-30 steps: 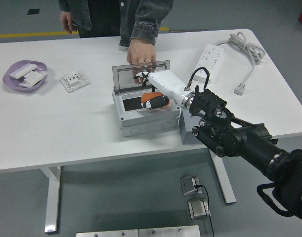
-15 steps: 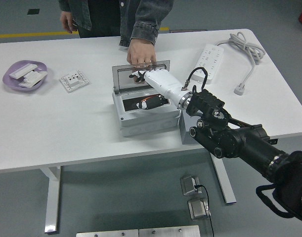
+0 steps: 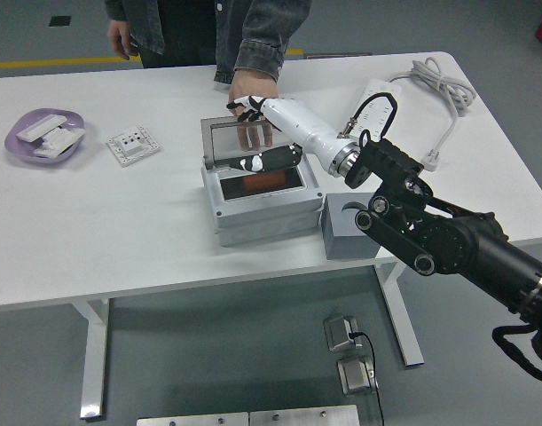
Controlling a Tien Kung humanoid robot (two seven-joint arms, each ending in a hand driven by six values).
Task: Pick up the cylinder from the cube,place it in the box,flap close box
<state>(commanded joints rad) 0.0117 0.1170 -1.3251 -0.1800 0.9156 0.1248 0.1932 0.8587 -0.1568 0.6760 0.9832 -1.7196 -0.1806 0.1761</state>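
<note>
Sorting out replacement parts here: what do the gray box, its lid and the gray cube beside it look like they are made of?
The box looks like molded gray plastic, matte, with rounded corners and ribbed sides. Its lid seems to be a gray plastic frame around a clear pane, probably plastic: the person's fingers show through it. The cube is a darker, matte gray block with a round recess on top, possibly plastic or painted metal; the view cannot settle it.

One box (image 3: pixel 262 200), one cube (image 3: pixel 349 228), seemingly one cylinder (image 3: pixel 257 183)

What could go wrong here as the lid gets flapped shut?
The person's hand rests at the top edge of the raised lid, beside the right hand, so the two could collide or get pinched. The orange cylinder already lies in the box; if it sits high, the lid might jam.
</note>
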